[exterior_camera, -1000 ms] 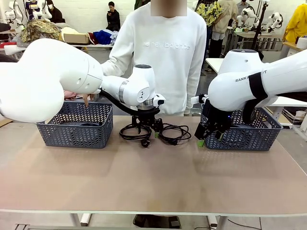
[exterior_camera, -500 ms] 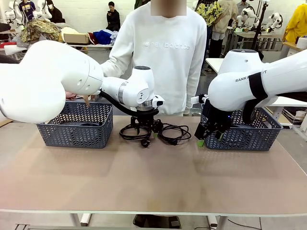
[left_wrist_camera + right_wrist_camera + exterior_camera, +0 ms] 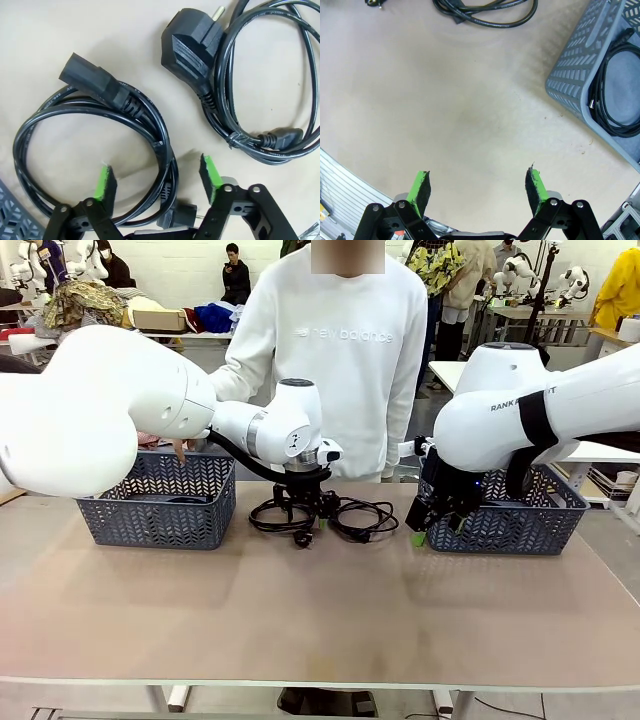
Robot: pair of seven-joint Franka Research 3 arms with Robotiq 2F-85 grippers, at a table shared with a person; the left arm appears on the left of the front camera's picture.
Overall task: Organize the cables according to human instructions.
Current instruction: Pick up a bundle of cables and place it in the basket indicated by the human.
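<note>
Left gripper (image 3: pixel 158 174): you see its jaws apart, straddling one coiled cable (image 3: pixel 120 95).
Right gripper (image 3: pixel 477 182): jaws wide, holding nothing, beside basket (image 3: pixel 570 70).

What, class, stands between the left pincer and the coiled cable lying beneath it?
Nothing visible does. The left pincer hangs open directly over the coiled cable, its green pads either side of the coil's strands, with only an open gap between pads and cord.
</note>
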